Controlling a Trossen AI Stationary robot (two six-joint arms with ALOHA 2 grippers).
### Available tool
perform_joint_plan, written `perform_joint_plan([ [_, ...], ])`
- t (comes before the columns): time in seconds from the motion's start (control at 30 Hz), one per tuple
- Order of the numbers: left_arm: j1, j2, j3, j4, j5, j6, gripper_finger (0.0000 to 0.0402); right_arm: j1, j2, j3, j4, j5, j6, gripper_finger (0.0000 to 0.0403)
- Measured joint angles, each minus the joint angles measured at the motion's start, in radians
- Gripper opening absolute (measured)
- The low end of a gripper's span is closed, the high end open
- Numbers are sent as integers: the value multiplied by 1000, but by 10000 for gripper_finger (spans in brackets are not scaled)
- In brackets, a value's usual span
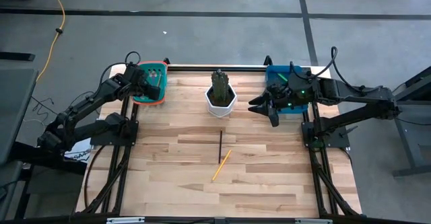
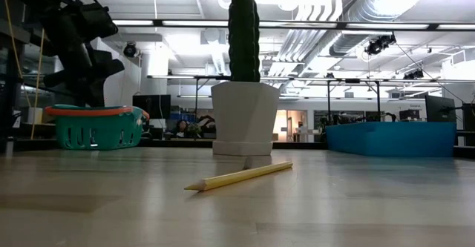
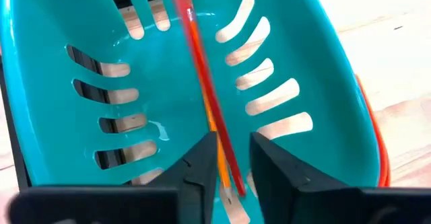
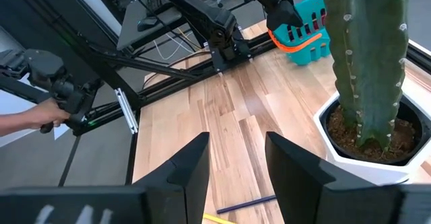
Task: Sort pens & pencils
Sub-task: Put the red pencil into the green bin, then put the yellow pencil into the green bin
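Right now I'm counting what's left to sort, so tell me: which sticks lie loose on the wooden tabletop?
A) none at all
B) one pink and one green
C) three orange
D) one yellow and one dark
D: the high view shows a yellow pencil and a dark pencil lying near each other on the table, in front of the potted cactus; no pink or green sticks show there.

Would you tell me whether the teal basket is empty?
Not empty: the left wrist view shows an orange pencil inside the teal basket.
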Motion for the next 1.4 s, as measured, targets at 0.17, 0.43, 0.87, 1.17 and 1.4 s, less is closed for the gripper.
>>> perform_joint_plan([
  [0.17, 0, 0, 0, 3, 0, -5, 111, 0, 0, 0, -1, -1, -4, 136],
  [0.43, -18, -60, 4, 148, 156, 43, 105, 0, 0, 0, -2, -4, 0, 136],
  [0.87, -357, -339, 119, 181, 257, -41, 80, 0, 0, 0, -2, -11, -2, 136],
  [1.17, -801, -397, 119, 179, 2, -195, 61, 0, 0, 0, -1, -11, -7, 136],
  [1.4, -1139, -284, 119, 222, -303, -264, 47, 17, 0, 0, -1, -10, -8, 136],
])
